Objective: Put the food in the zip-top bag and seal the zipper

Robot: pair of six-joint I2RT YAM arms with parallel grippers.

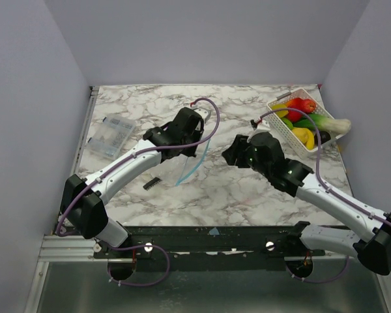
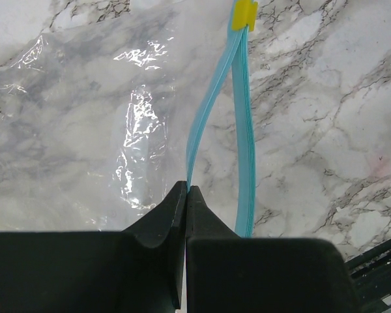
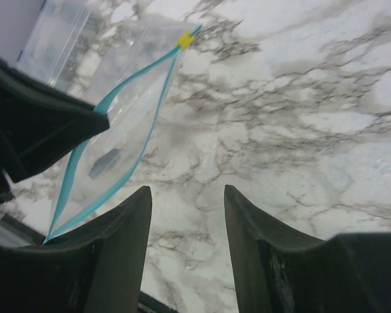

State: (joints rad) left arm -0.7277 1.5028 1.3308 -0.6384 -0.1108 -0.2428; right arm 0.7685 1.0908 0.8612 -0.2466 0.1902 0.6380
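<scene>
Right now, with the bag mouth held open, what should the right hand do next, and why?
Probably move the right hand to the basket for a piece of food: it is open and empty, while the left hand pinches one zipper lip and the zip-top bag gapes.

Left pincer point(image 2: 187, 195) pinching zipper point(image 2: 215, 117)

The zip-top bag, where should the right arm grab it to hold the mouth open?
Probably the free teal zipper lip, mid-length, coming from the robot's right. The left gripper is shut on the other lip and the strips bow apart, so this one stands clear, facing the open right gripper.
</scene>
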